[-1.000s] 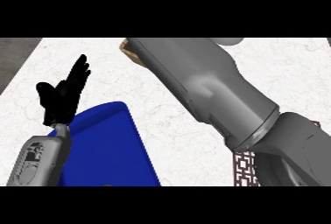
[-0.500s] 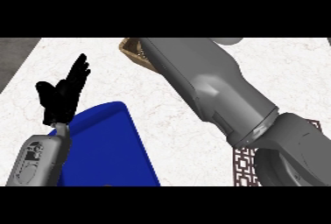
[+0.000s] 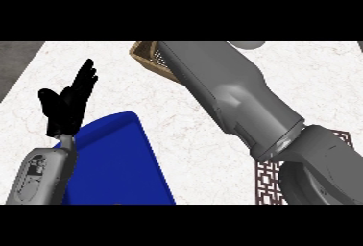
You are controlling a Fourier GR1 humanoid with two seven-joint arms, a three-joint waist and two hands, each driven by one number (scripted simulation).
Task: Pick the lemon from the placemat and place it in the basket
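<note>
- L hand (image 3: 67, 103) at 9 o'clock of the view, black, fingers straight & pointing up toward 1 o'clock, thumb spread to the side; nothing in it, resting over the counter (image 3: 170, 105) just above the blue tray's top edge.
- L forearm (image 3: 39, 178), grey, comes in from 7 o'clock & overlaps the blue tray's left side.
- Tray (image 3: 120, 163): blue, rounded top corner, lies at 6–7 o'clock on the white marbled counter; the part that shows has nothing on it.
- R forearm (image 3: 234, 101): big grey arm running diagonally from 4 o'clock up to 12 o'clock, fills much of the view's right half.
- R hand: hidden past the arm's upper end at the top edge, can't tell how its fingers stand or if it has hold of anything.
- Basket (image 3: 145, 53): brown woven, at 11–12 o'clock, only a corner of rim & wall shows; rest covered by the R arm, which reaches right over it.
- Lemon: not visible anywhere; can't tell where it is.
- Patterned dark lattice mat (image 3: 269, 185) at 4–5 o'clock, mostly under the R arm's elbow.
- Pale round thing at 12–1 o'clock, cut by top edge, can't ID.
</note>
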